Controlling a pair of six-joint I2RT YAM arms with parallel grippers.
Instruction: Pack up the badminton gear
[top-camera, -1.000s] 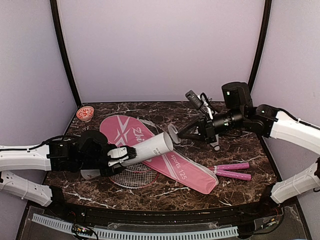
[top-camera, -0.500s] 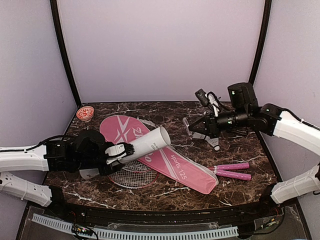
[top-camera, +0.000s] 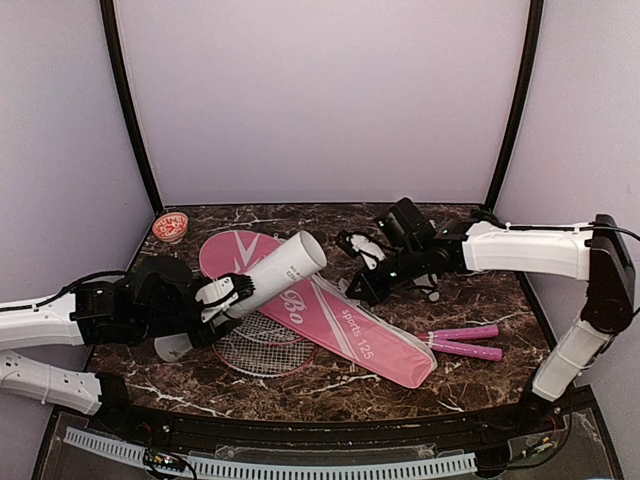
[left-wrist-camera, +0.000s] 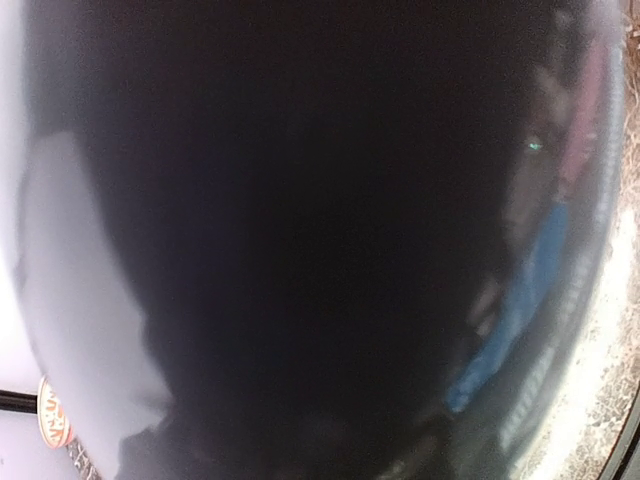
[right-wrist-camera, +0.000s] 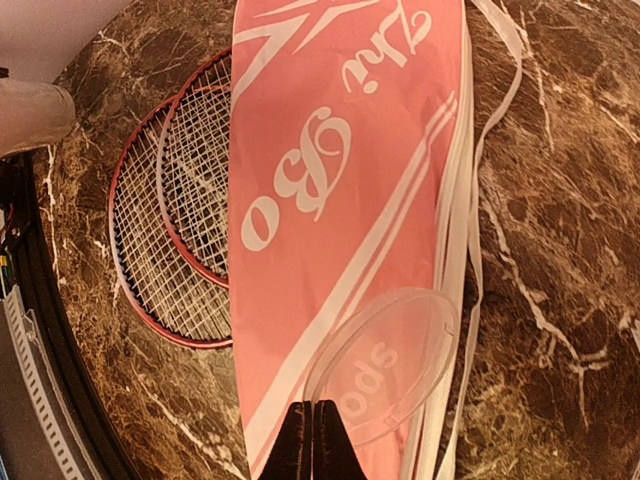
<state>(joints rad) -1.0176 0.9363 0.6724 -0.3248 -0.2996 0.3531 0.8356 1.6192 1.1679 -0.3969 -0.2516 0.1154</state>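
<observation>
White tube (top-camera: 285, 268) gripped in left jaws, clear lid (right-wrist-camera: 385, 365) at shut right jaws' tips, over pink bag (right-wrist-camera: 340, 200)

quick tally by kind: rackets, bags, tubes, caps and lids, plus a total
rackets: 2
pink bag: 1
white tube: 1
clear lid: 1
total: 5
</observation>
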